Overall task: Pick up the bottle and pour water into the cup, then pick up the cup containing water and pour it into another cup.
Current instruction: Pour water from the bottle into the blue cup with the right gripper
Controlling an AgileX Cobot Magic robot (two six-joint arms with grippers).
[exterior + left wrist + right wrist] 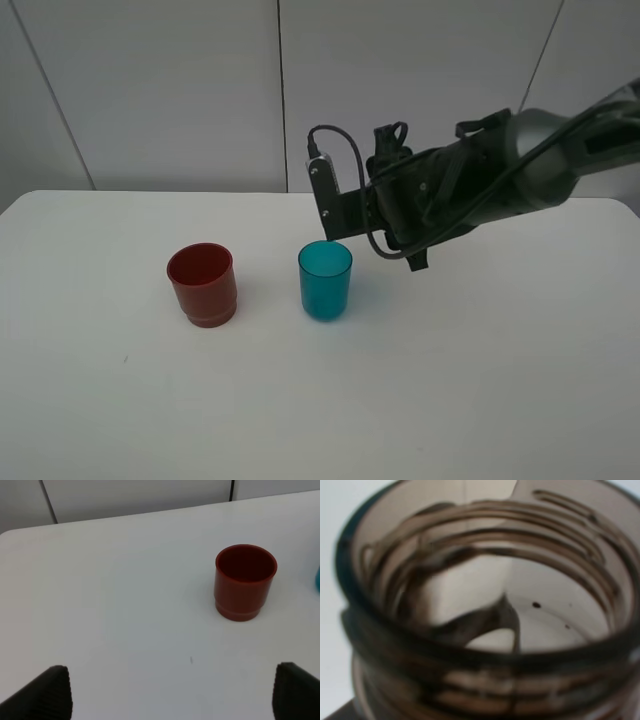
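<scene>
**Exterior high view.** The right arm (pixel 480 185) reaches in from the right across the white table (pixel 480 390). Its wrist end hangs just above and behind the rim of the teal cup (pixel 325 281), which stands upright near the middle. The red cup (pixel 202 285) stands upright to the left, apart from the teal one. The arm's dark bulk hides both the right gripper and the bottle in this view. No stream of water can be made out, and it cannot be told whether the teal cup holds any.

**Left wrist view.** The left gripper (pixel 170 700) hangs over bare table, its two ribbed fingers (pixel 45 695) spread wide with nothing between them. The red cup sits ahead of it, and its interior looks empty.

**Right wrist view.** The bottle (pixel 485 630) fills the frame: smoky brown, with a threaded neck and an uncapped mouth close to the lens. The right gripper's fingers are out of frame, but the claw is not fully closed. Judging by how near the bottle sits, it is clamped on the bottle's body.

**Step in hand.** This appears to be the first pour, from bottle into teal cup. The next move calls for tipping the mouth squarely over the teal rim, and slowly, since the cup is narrow and light.
</scene>
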